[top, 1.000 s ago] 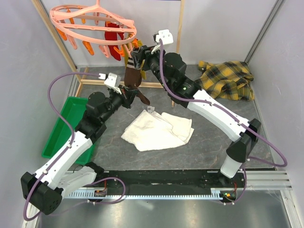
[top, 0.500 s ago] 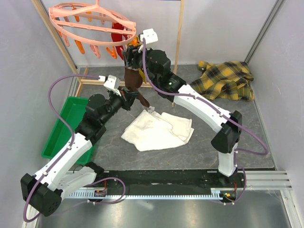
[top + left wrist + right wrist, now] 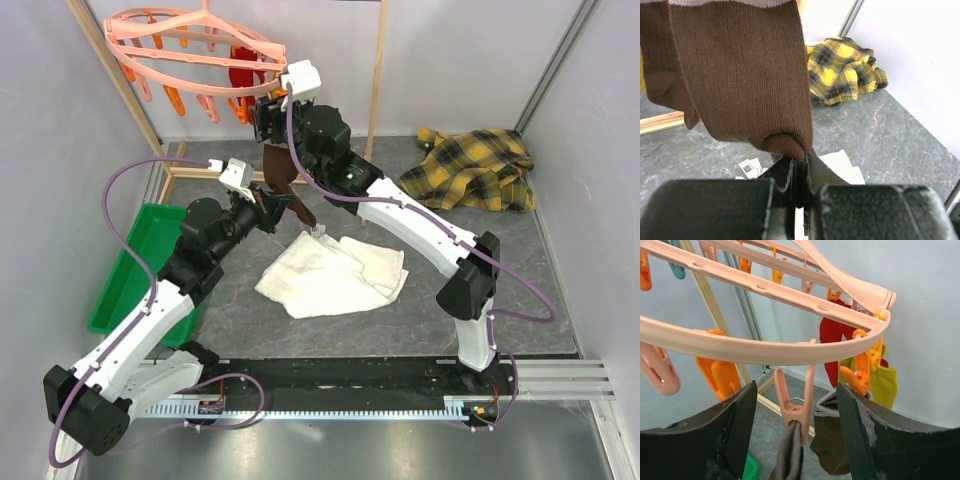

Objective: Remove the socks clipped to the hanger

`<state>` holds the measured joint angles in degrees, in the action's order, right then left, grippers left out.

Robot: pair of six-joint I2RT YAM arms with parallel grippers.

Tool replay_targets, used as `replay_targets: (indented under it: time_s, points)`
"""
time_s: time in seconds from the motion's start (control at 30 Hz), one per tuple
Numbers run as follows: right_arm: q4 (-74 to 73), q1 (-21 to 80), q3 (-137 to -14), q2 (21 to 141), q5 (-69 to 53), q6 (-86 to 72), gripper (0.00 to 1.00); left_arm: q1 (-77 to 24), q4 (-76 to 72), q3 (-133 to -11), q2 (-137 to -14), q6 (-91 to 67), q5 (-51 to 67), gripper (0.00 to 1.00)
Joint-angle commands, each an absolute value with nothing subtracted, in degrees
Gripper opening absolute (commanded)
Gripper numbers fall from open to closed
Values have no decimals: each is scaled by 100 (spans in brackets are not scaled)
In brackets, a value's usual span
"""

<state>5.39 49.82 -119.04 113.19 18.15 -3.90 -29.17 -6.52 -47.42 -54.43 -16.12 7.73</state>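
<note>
Knit cloth: brown sock (image 3: 740, 75) ribbed, matt, faintly fuzzy; red sock (image 3: 837, 340) and mustard sock (image 3: 886, 385) the same soft matt fabric. Plastic: hanger (image 3: 765, 347) and pink clip (image 3: 792, 402) smooth, moulded, low sheen; orange clip (image 3: 722, 377) glossier; green bin (image 3: 115, 290) shiny. Woven cloth: plaid shirt (image 3: 842, 70), rumpled. White towel (image 3: 330, 275) thick, soft. Wooden frame (image 3: 660, 123) bare, pale. Table (image 3: 900, 150) grey, marble-veined, matt.

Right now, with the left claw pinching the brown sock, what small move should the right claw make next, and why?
Probably close the right claw on the pink clip. It stands open around that clip, which grips the top of the brown sock under the hanger, while the left claw is shut on the sock's lower end. Squeezing should free it.
</note>
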Motion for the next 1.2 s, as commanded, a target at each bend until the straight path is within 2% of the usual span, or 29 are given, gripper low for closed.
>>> replay_targets:
  time_s: [0.0, 0.23, 0.27, 0.33, 0.37, 0.43, 0.47, 0.5, 0.67, 0.77, 0.8, 0.83, 0.93, 1.17]
  points:
    - [747, 5159, -12278, 11425, 2355, 139, 72, -2909, -905, -4737, -5353, -1793, 879, 2]
    - [940, 5212, -12437, 11558, 2856, 430, 60, -2909, -923, -4711, -5317, -1802, 870, 2]
    - [975, 5212, -12463, 11584, 2865, 509, 55, -2909, -923, -4720, -5309, -1802, 879, 2]
    - [958, 5212, -12568, 11680, 2892, 597, 44, -2909, -923, -4720, -5317, -1810, 870, 2]
    - [932, 5212, -12664, 11715, 2892, 615, 33, -2909, -923, -4720, -5309, -1811, 870, 2]
    - [940, 5212, -12665, 11716, 2883, 633, 20, -2909, -923, -4720, -5326, -1811, 861, 2]
    - [958, 5212, -12613, 11698, 2874, 607, 5, -2909, -923, -4720, -5326, -1811, 853, 2]
    - [975, 5212, -12578, 11663, 2874, 528, 0, -2909, -923, -4728, -5326, -1811, 853, 2]
    - [1020, 5203, -12376, 11523, 2777, 238, 0, -2909, -809, -4720, -5388, -1837, 502, 2]
    - [1028, 5212, -12305, 11417, 2821, 123, 0, -2909, -589, -4737, -5379, -1907, -374, 2]
    - [985, 5203, -12296, 11400, 2839, 88, 2, -2909, -424, -4737, -5388, -1977, -622, 2]
    - [950, 5212, -12287, 11373, 2839, 10, 16, -2909, -352, -4729, -5396, -2021, -868, 2]
    - [914, 5212, -12008, 11154, 2690, 0, 40, -2909, -62, -4720, -5414, -2145, -1765, 2]
    - [1133, 5212, -10391, 9786, 2479, -342, 78, -2874, 983, -4834, -5449, -2591, -3206, 2]
